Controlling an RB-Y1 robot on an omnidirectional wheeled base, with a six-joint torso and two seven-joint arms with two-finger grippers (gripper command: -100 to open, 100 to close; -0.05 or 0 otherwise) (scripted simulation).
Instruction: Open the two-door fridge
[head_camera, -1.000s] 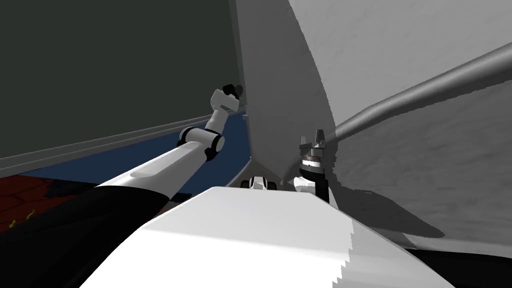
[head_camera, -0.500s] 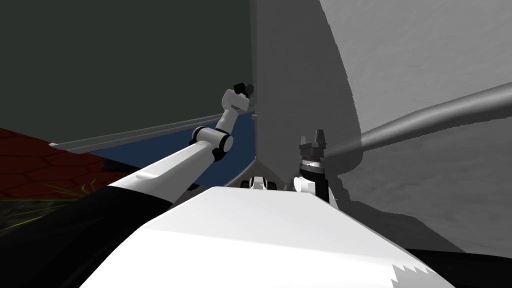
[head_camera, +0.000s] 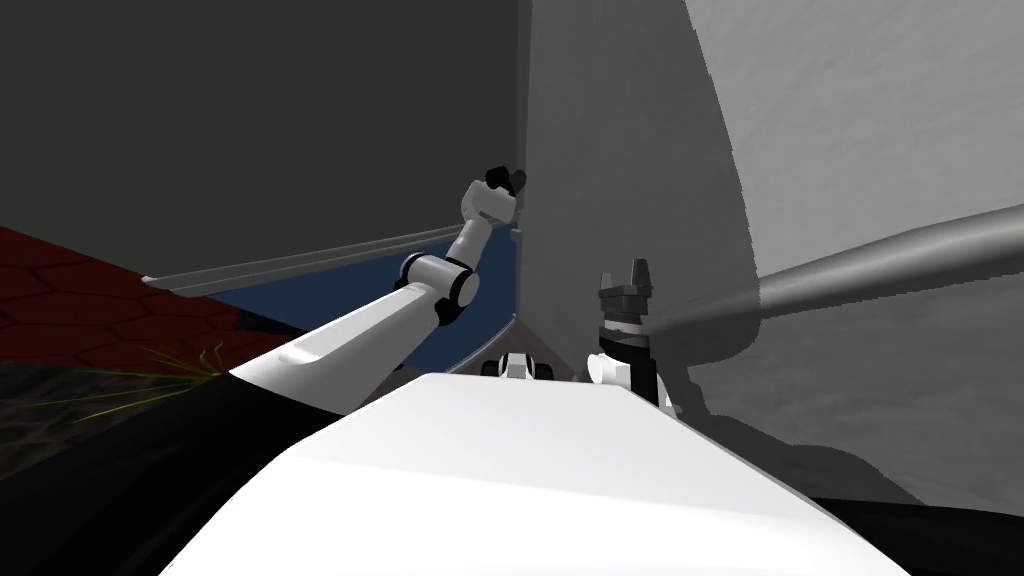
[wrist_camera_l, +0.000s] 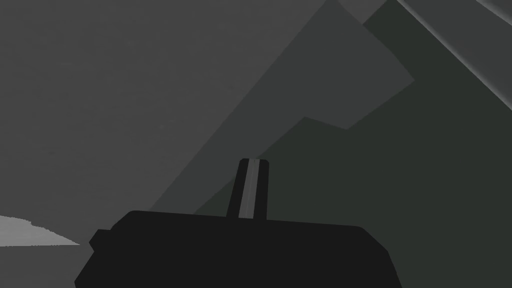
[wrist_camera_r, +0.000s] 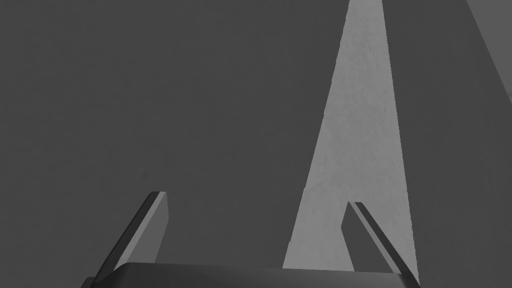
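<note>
Left end effector (head_camera: 505, 181) sits at the tip of the outstretched left arm, right at the upright edge of the fridge (head_camera: 850, 120), where the grey panel meets the dark wall (head_camera: 250, 120). In the left wrist view its fingers (wrist_camera_l: 249, 187) are pressed together into one thin blade with a light stripe, with nothing seen between them. Beyond them a mid-grey plane slants against a darker one.

The right end effector (head_camera: 627, 278) is low and close to the body, pointing up at the fridge front just beside the near end of the handle (head_camera: 880, 258). Whether it touches the handle cannot be told. In the right wrist view its two fingers (wrist_camera_r: 150, 225) are spread wide with nothing between them. They face a flat dark grey surface crossed by a lighter, tapering band.

The fridge takes up the right half of the head view, and its inside is hidden behind the panel. The front is matte, faintly mottled grey, pale at the upper right and shaded near the edge. The handle is a long round bar that runs slantwise across it.

A dark blue floor (head_camera: 330, 292) lies under the left arm, bordered by a pale baseboard (head_camera: 300, 262). Red hexagonal tiles (head_camera: 60, 310) lie further left.
</note>
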